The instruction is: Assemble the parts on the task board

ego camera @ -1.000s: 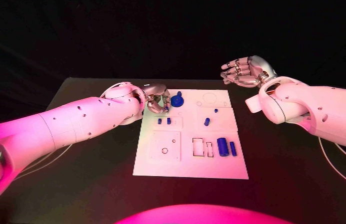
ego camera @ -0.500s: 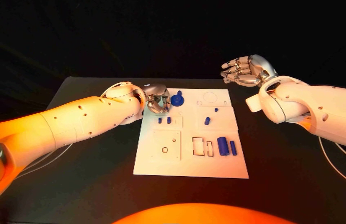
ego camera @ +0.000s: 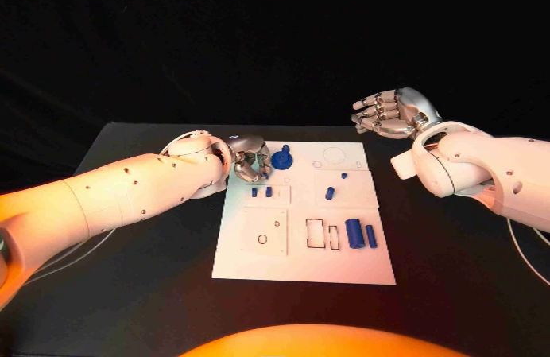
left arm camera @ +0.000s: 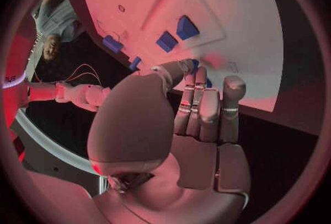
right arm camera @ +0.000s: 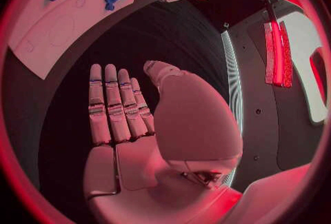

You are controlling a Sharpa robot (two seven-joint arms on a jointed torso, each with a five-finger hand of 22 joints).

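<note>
The blue round part (ego camera: 282, 163) lies at the far left corner of the task board (ego camera: 305, 265), a flat disc with a short stub rising from it. It looks like light, rigid plastic with a smooth skin, so it should lift easily but could slip from metal fingers; the stub or the disc's edge seems the best place to pinch. Two small blue pegs (ego camera: 261, 192) sit in a recess just nearer the robot, one slanted peg (ego camera: 329, 193) lies toward the middle, and two larger cylinders (ego camera: 360, 234) stand side by side near the right edge.

The left hand (ego camera: 245, 160) rests at the board's far left edge, just beside the round part. Its fingers are drawn together and bent toward the board; whether they pinch anything cannot be told. The right hand (ego camera: 391, 112) hangs off the board's far right corner, well apart from every part, fingers curled loosely and holding nothing.

The left wrist view shows the left fingers (left arm camera: 200, 108) reaching onto the white board next to two blue pegs, with a blue speck at the fingertips, closeness the head view also shows. The right wrist view shows the right fingers (right arm camera: 113, 108) laid out straight and empty over the dark surface (right arm camera: 172, 42), with the round part and the left hand beyond.
</note>
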